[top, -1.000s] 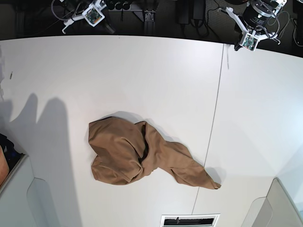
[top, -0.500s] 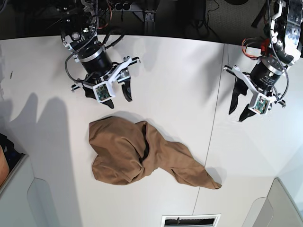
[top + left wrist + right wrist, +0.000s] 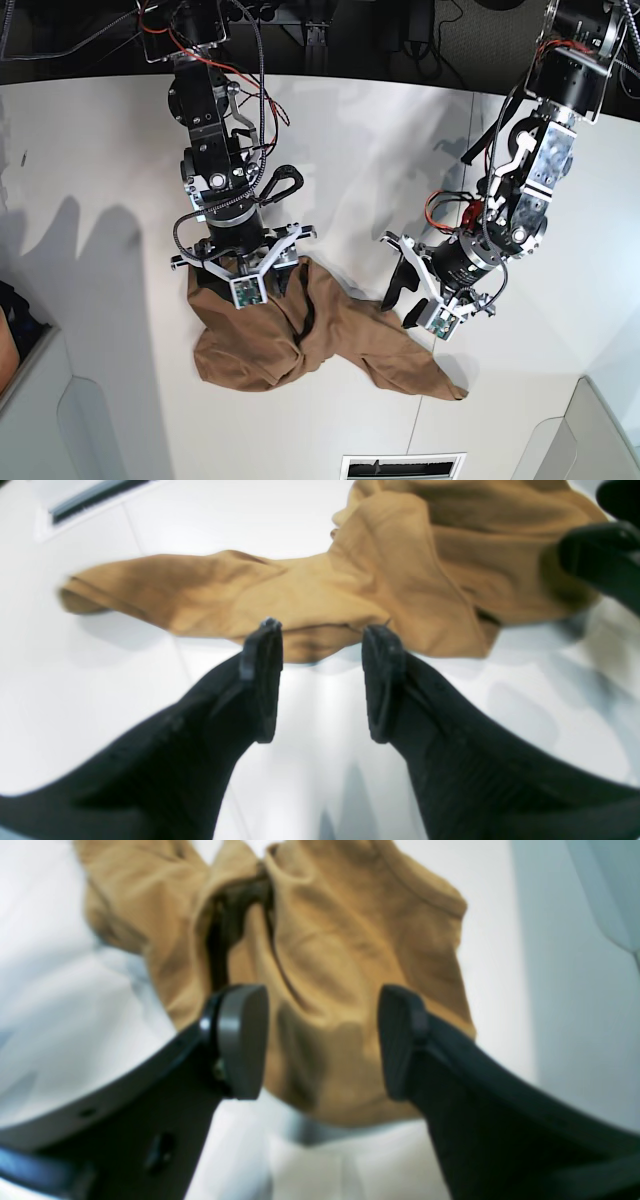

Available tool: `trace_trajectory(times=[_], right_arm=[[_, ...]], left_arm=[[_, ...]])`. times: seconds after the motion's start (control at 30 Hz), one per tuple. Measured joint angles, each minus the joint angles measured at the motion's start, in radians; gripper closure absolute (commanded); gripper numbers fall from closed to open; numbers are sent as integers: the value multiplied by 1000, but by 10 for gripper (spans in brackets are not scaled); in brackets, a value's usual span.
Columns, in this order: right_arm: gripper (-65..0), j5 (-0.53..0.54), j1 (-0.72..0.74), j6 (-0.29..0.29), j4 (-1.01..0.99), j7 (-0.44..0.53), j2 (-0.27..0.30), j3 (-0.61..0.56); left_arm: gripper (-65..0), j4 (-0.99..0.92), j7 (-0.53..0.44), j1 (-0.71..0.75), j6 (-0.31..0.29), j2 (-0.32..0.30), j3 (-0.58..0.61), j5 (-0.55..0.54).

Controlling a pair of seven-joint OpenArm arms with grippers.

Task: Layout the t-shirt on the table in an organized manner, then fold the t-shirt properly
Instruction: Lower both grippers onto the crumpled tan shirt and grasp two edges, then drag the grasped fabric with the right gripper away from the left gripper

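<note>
The tan t-shirt (image 3: 340, 340) lies crumpled in a heap on the white table (image 3: 100, 160), with one long fold trailing toward the lower right. My right gripper (image 3: 245, 280) is open and hangs over the heap's upper left edge; the right wrist view shows its fingers (image 3: 240, 1040) spread above the fabric (image 3: 325, 940). My left gripper (image 3: 401, 303) is open just beside the heap's right edge; in the left wrist view its tips (image 3: 322, 645) sit at the edge of the cloth (image 3: 300, 590). No white tag shows.
A dark seam (image 3: 455, 220) crosses the table beside the shirt. A vent grille (image 3: 400, 466) sits at the near edge. Grey bins stand at the lower left (image 3: 40, 400) and the lower right (image 3: 595, 430). The right gripper's black finger (image 3: 600, 555) shows in the left wrist view.
Both arms have come down from the far table edge to the shirt, the right gripper over its upper left, the left gripper at its right edge. The shirt has not moved.
</note>
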Motion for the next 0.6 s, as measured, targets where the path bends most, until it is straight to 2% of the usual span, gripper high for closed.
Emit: trace_trajectory(times=[0.07,0.13,0.27,0.3,0.33,0.4,0.43,0.5,0.6], right_arm=[[-345,-11,21,-30,-45,-5,-1,8],[-345,-18,41,-35,-89,-6,-1,22],[-338,-18,89,-37,-182,-4,2,30],[-299,-18,98,-37,-204,-1,2,30],[-231,-16,105,-37,-224,-2,2,30],[-42,-24,108,-37,-240,-1,-1,29],[0,-36,108,-37,-241,1,-1,29],[0,-76,108,-36,-227,9,-1,29],[0,-104,108,-51,-146,-61,0,29]], left_arm=[[-291,-64,0,-34,5,32,0,1],[-291,-111,0,-61,5,52,0,-1],[-291,-133,2,-68,4,57,0,0],[-291,-134,2,-66,4,57,0,0],[-291,-134,2,-65,4,57,0,0],[-291,-134,1,-65,4,54,0,0],[-291,-134,1,-66,4,51,0,0],[-291,-134,1,-65,4,48,0,0],[-291,-134,2,-65,8,48,0,13]])
